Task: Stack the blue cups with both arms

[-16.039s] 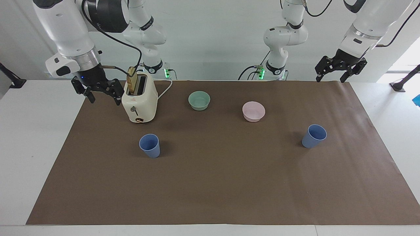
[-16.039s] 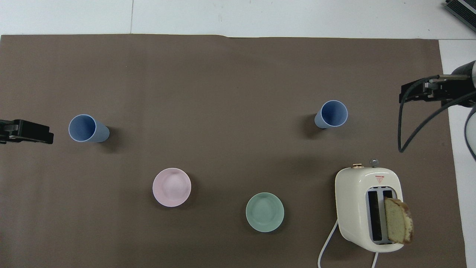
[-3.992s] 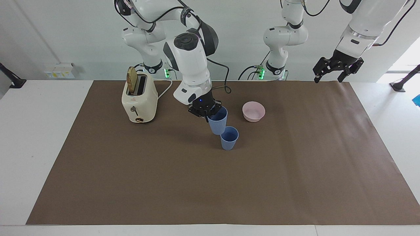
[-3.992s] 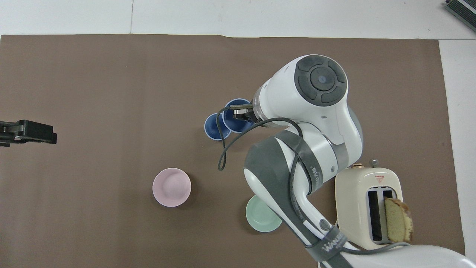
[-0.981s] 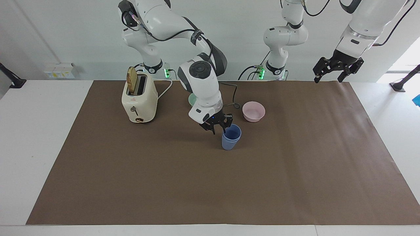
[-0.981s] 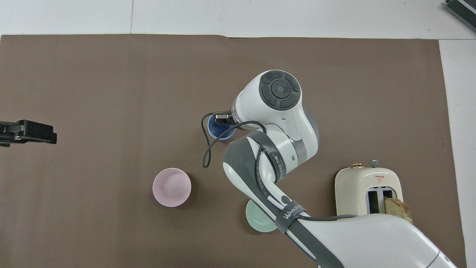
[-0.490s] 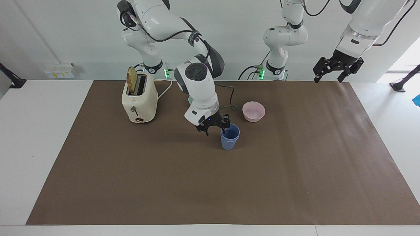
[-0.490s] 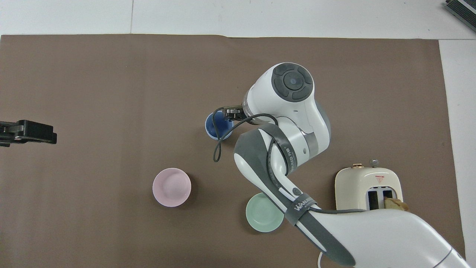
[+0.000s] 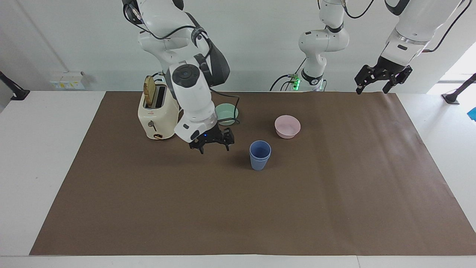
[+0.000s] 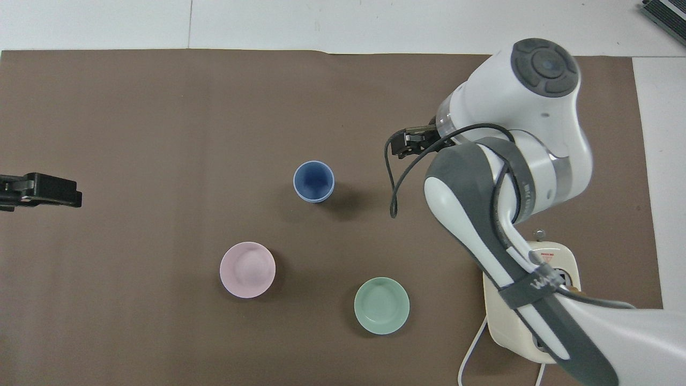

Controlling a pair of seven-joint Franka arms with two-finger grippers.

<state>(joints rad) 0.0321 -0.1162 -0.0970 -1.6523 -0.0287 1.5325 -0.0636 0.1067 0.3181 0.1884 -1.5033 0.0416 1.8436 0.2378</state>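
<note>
The right gripper (image 9: 211, 141), jaws wide and empty, hangs beside the two nested dusty-blue plastic cups (image 9: 260, 155) mid-surface. Retreat should go upward, clear of the stack. The left gripper (image 9: 383, 79) waits open.

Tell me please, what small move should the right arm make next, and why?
Probably it should lift away toward its own end of the table. The blue cups already stand nested as one stack on the brown mat, and the right gripper is open, empty and apart from them, over the mat beside the toaster. The left gripper waits, open, at its end.
</note>
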